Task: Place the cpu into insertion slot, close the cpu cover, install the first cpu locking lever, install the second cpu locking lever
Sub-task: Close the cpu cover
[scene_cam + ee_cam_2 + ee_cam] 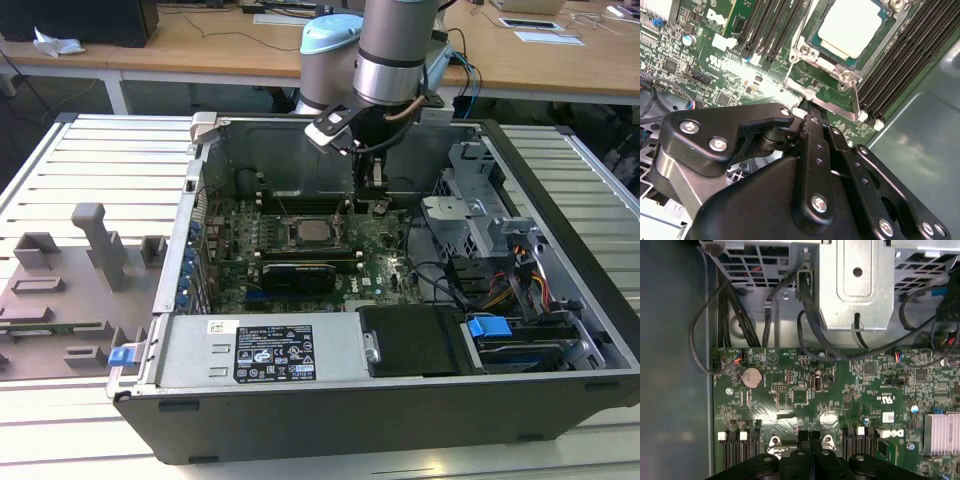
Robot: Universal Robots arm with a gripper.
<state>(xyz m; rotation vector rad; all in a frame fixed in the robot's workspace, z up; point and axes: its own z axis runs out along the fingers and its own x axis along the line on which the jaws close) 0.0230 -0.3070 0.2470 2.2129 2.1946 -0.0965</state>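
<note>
The cpu face is dull matt silver metal, the cpu cover round it shinier bare metal, the circuit board glossy green, and the claw matt black with bright screws.

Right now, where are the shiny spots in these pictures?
In the second wrist view, white glare sits on the green board near the cpu; in the first wrist view, two bright patches shine on that board; in the exterior view the case looks dim inside.
</note>
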